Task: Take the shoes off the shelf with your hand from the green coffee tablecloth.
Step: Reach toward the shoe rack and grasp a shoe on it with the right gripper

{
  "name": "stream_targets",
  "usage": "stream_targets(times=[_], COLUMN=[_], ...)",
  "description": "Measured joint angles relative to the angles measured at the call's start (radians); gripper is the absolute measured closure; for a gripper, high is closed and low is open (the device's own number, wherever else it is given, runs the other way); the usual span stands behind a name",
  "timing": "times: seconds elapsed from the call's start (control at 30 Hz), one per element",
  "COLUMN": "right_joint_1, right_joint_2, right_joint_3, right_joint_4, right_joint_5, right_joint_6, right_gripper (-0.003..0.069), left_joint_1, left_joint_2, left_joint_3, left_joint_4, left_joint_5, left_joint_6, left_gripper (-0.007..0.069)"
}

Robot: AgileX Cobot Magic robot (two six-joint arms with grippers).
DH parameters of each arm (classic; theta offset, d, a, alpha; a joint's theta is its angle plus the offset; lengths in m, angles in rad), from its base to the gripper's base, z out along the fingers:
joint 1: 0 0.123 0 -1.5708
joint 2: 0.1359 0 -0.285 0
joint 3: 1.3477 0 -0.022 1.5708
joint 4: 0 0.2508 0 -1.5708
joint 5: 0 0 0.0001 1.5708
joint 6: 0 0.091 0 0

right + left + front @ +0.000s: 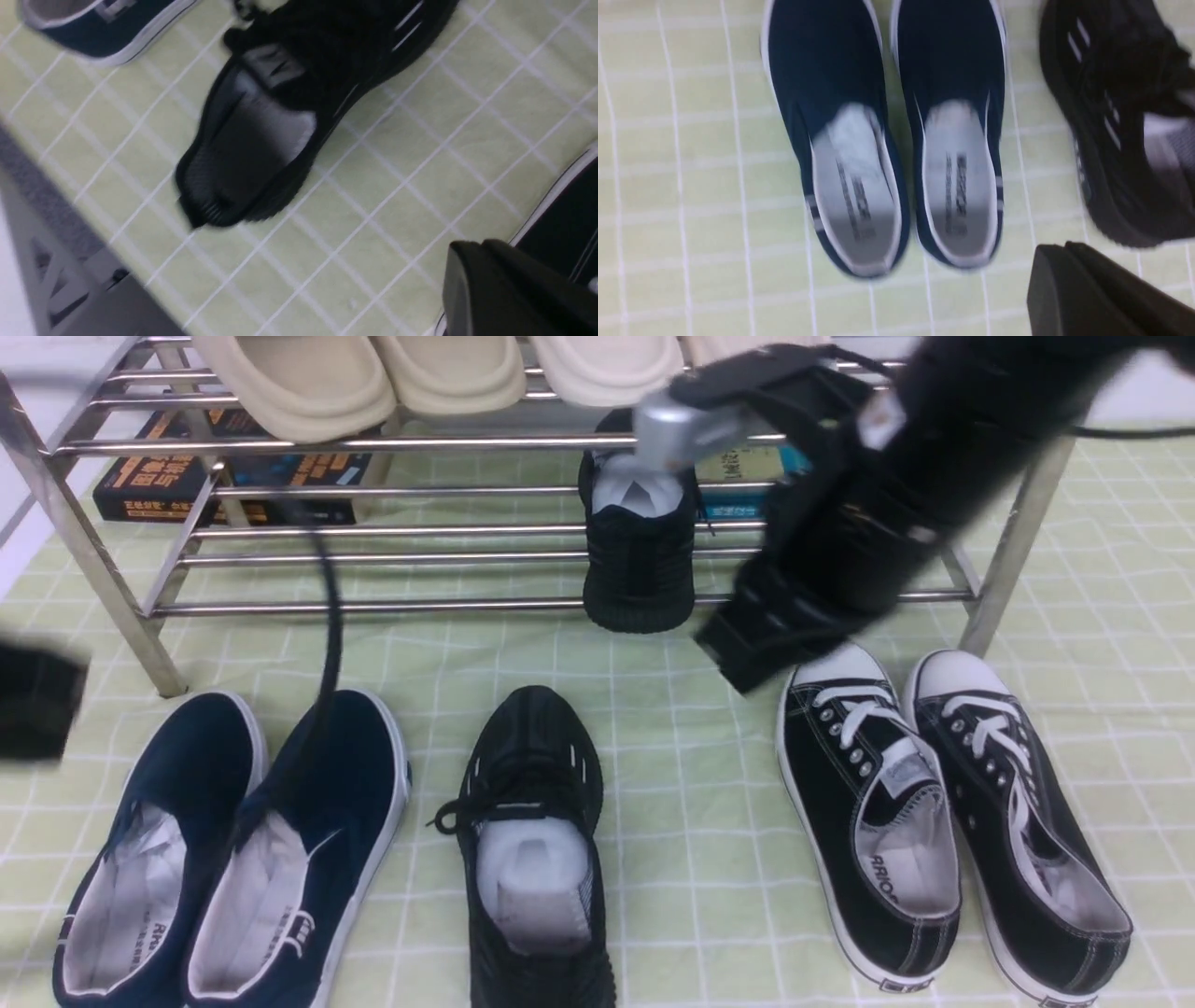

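Now then, over to the shelf (373,607), lower tier: one black shoe (639,560) parked across the bars, mate (532,775) already down on the cloth (691,784) in the middle of the row. Key line-up here: shoe lying front to back, heel towards the robot and poking out past the front bar, toe, beyond the paper-stuffed mouth, tucked back under the upper tier. Then the right pincer (738,658), just off to the shoe's right and lower, down around heel level, hanging over the toe end of the canvas pair (812,775), tips aimed down at the cloth rather than at the shoe. Near, but not touching by the look of it. So, judging from that: up and across to the robot's left, then in onto the shoe's side walls, square to that front-to-back line. Badly blurred, that right pincer; apart or together, impossible to tell from these shots, and nothing visibly between the tips. Meanwhile the left pincer (1052,280) pressed together on nothing, way out by the slip-ons (191,756), well apart from the shelf. Clearly the right arm's job, then, being far nearer. Worth watching: upper-tier bar low over the toe end, little room for coming in from above.
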Motion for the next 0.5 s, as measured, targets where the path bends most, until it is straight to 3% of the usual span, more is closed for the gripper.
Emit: stream_targets(times=[0.03, 0.23, 0.27, 0.37, 0.5], right_joint_1=[0.000, 0.000, 0.000, 0.000, 0.000], right_joint_2=[0.007, 0.218, 0.223, 0.291, 0.344], right_joint_3=[-0.007, -0.269, -0.276, -0.369, -0.390], right_joint_4=[-0.003, -0.066, -0.065, -0.092, -0.166], right_joint_5=[0.000, -0.001, -0.001, -0.009, -0.089], right_joint_6=[0.002, -0.004, -0.007, -0.087, -0.165], right_gripper=[0.0592, 0.0379, 0.0370, 0.0225, 0.0104], left_joint_1=[0.001, 0.001, 0.001, 0.001, 0.001], left_joint_2=[-0.013, -0.144, -0.145, -0.152, -0.152], left_joint_3=[0.014, 0.205, 0.205, 0.260, 0.285], left_joint_4=[-0.001, -0.033, -0.033, -0.033, -0.035], left_joint_5=[-0.002, -0.093, -0.093, -0.113, -0.148], left_joint_6=[-0.003, -0.089, -0.089, -0.096, -0.098], left_gripper=[0.0610, 0.0608, 0.0608, 0.0606, 0.0606])
